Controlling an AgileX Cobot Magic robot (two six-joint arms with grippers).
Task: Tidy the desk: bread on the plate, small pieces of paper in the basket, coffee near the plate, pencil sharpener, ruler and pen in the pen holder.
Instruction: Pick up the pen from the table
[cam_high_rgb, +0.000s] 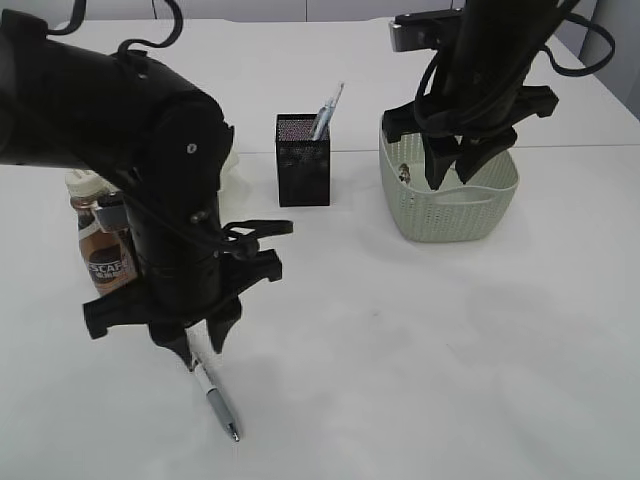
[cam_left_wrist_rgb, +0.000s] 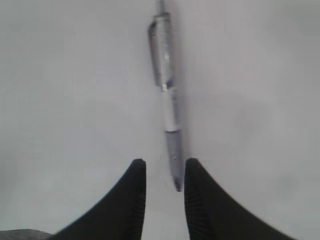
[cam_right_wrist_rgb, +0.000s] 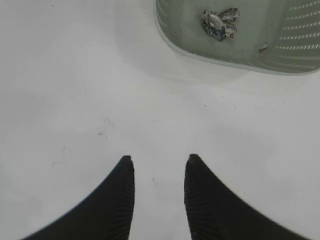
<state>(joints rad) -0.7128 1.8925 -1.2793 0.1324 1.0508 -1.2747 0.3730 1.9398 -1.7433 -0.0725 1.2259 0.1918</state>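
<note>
Starting at the left, we see the coffee standing upright on the desk, partly hidden behind our left arm, with what may be the plate just behind it, too covered to be sure. The left gripper hangs low over the pen, which lies flat on the desk; in the left wrist view the pen's near end sits between the spread fingertips, which do not look clamped on it. We judge the pen pickup to be the step in hand. Next we need to settle down, pinch the barrel, lift it and carry it to the pen holder, which stands mid-desk and already has a slim item poking out. Further right, the right gripper hovers above the desk in front of the basket, jaws parted and empty; a crumpled paper scrap lies inside the basket.
</note>
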